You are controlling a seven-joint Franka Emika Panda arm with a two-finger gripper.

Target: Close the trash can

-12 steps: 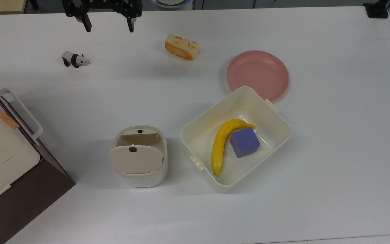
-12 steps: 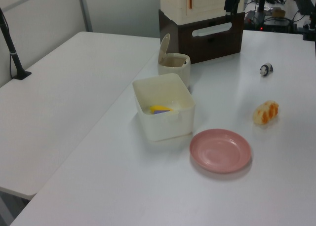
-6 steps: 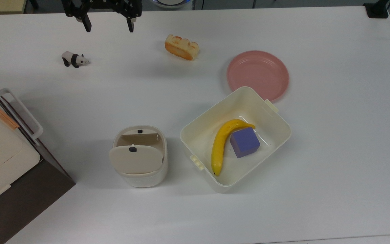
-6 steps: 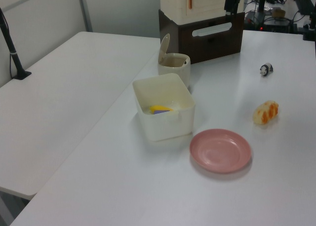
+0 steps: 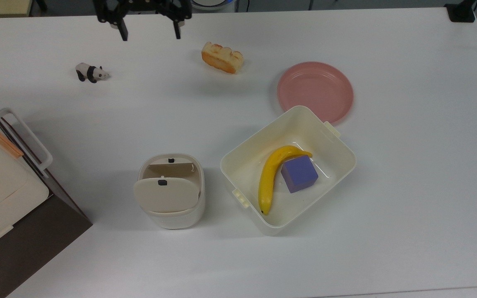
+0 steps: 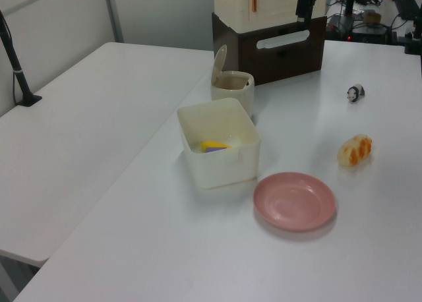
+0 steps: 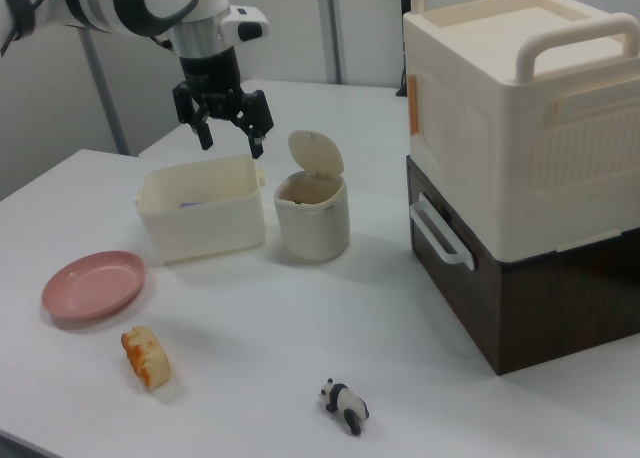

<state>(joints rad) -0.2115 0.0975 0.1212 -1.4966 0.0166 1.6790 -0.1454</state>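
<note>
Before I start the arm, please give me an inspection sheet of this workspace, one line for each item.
Surface: white table, dry, no spills seen.
Job's things: small cream-white plastic trash can, upright, its hinged beige lid raised, brownish inside showing.
Clutter: larger cream rectangular tub holding a yellow banana and a purple cube; pink round plate beside the tub; piece of toast-coloured bread; small panda figure.
Grippers: black two-finger gripper open, holding nothing, hanging above the table, far from the trash can.
Cables: nothing seen on the table.
Surroundings: cream box on a dark brown cabinet; second white table.
</note>
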